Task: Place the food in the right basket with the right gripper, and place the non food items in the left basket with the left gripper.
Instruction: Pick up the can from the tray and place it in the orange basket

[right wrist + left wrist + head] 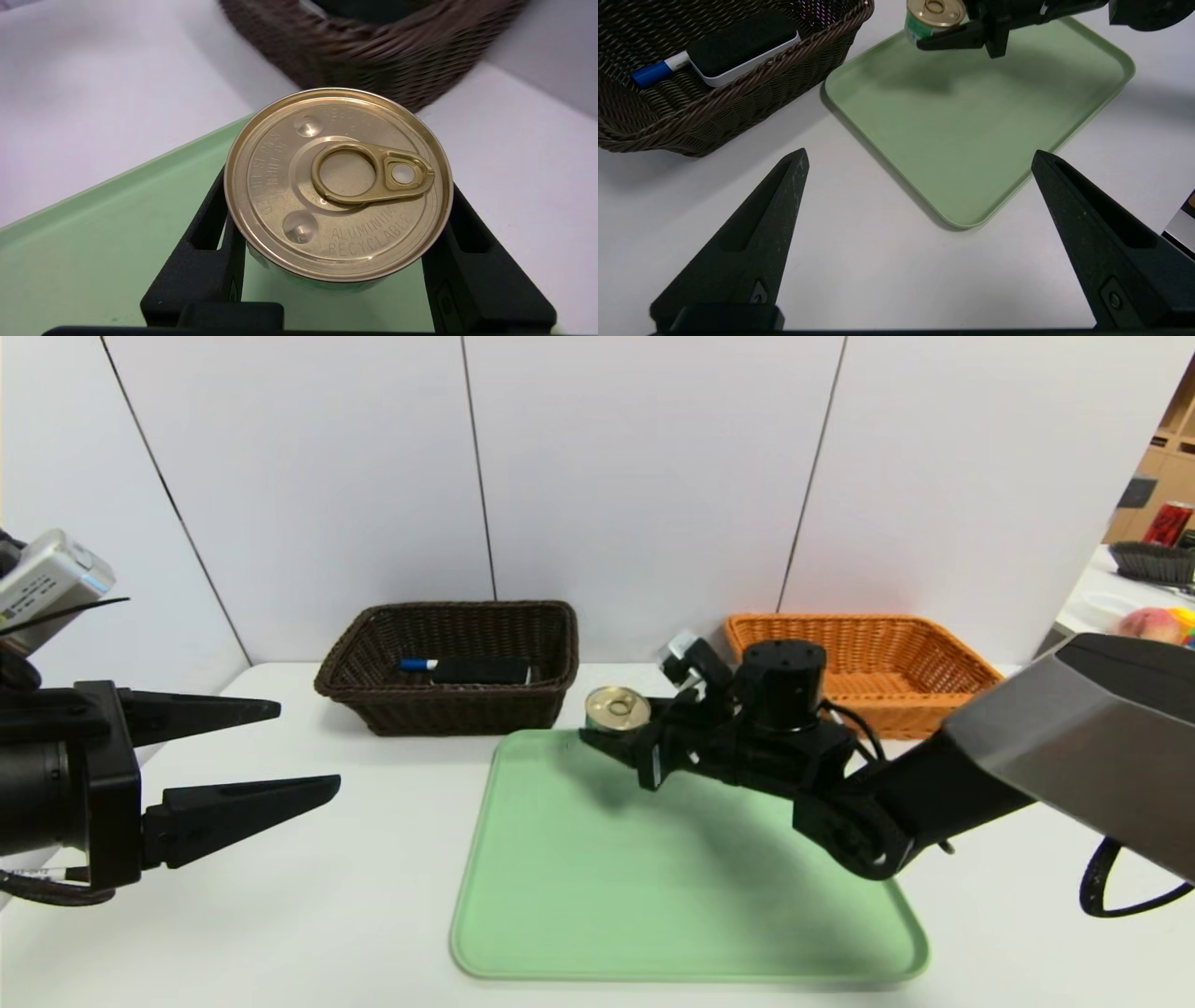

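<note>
Right gripper (611, 739) jaws grasp the can (617, 708); keep it level toward the orange basket (868, 653). Left gripper (299, 751) idles, jaws spread.

Bare white bench (308, 915) along the left edge; dark brown wicker basket (448, 667) blocking the far side, flat green plastic tray (653, 896) midway.

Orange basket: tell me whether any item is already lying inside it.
No. In the head view the orange basket shows only bare weave inside, while the can sits between the right gripper's fingers over the green tray.
</note>
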Controlling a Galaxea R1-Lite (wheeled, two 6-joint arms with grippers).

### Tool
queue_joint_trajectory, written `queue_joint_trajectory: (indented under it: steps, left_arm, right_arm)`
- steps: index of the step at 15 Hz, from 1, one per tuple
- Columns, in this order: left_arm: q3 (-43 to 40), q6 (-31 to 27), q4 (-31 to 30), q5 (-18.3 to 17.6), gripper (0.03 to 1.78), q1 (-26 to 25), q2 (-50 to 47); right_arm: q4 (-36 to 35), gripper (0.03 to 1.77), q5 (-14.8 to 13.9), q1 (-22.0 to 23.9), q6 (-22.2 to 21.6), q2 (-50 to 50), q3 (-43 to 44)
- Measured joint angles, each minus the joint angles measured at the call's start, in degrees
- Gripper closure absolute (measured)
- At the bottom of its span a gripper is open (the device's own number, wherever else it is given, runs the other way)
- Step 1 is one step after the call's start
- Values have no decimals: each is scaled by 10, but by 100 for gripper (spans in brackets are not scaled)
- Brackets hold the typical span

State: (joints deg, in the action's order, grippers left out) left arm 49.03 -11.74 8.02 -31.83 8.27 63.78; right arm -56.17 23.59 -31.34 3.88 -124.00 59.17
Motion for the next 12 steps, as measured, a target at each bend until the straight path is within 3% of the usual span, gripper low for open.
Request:
queue_joint_trajectory:
  steps: [12]
  left_arm:
    - [9,0,-16,-1,12,0,34]
  right_arm:
    - [124,80,0,201,5,81,64]
